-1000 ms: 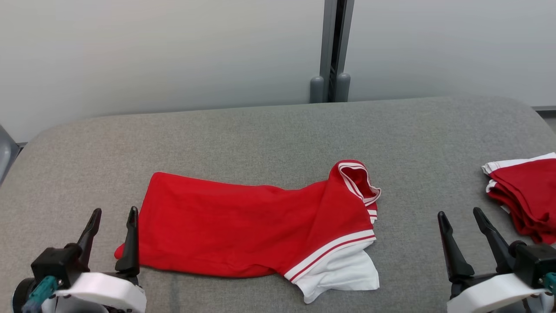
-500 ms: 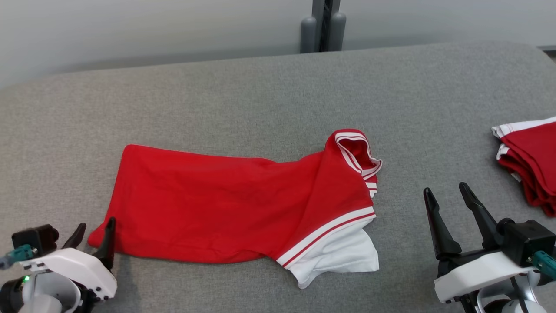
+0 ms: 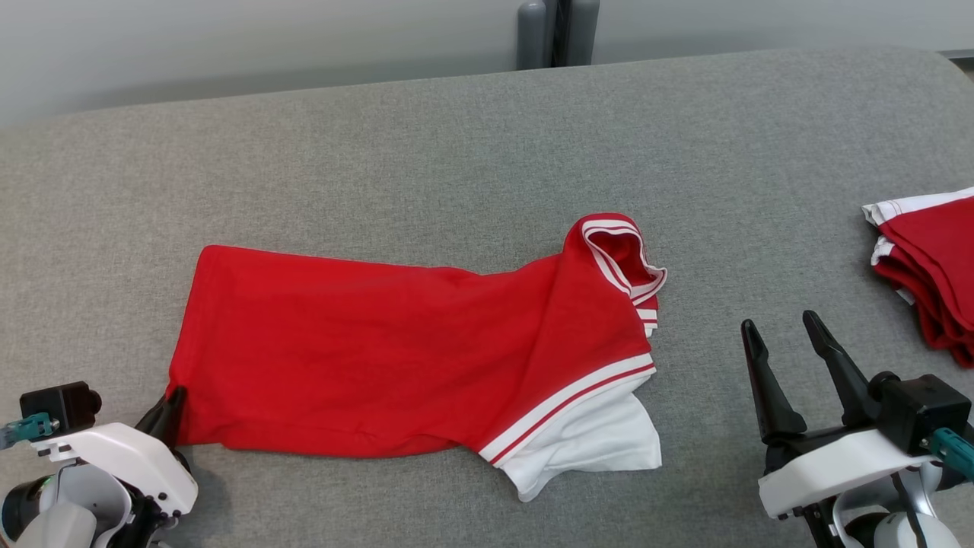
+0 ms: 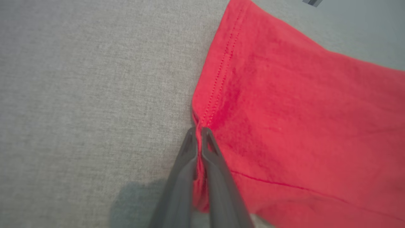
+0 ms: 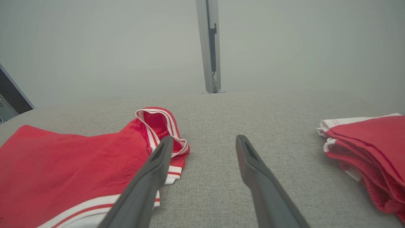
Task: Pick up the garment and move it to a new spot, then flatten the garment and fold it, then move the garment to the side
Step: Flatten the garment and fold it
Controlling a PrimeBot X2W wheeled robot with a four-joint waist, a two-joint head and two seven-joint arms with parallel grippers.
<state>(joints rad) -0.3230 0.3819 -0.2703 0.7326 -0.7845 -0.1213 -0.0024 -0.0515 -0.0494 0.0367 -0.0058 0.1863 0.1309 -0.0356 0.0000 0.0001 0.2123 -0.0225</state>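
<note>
Right now your left end effector point(image 3: 171, 402) is pinched tight on the near-left corner of the red garment point(image 3: 396, 358), right at the hem. In the left wrist view you can see both fingers point(image 4: 183, 164) pressed together with a fold of red cloth between them. The garment lies lengthwise across the middle of the grey fabric-covered desk point(image 3: 456, 152), body toward your left, striped collar point(image 3: 603, 226) and white sleeve point(image 3: 601, 445) toward your right. Your right end effector point(image 3: 780, 323) hangs with its jaws spread wide, gripping nothing, well apart from the garment's right end. At the desk's far right edge sits a folded stack of red-and-white clothes point(image 3: 936, 266).
</note>
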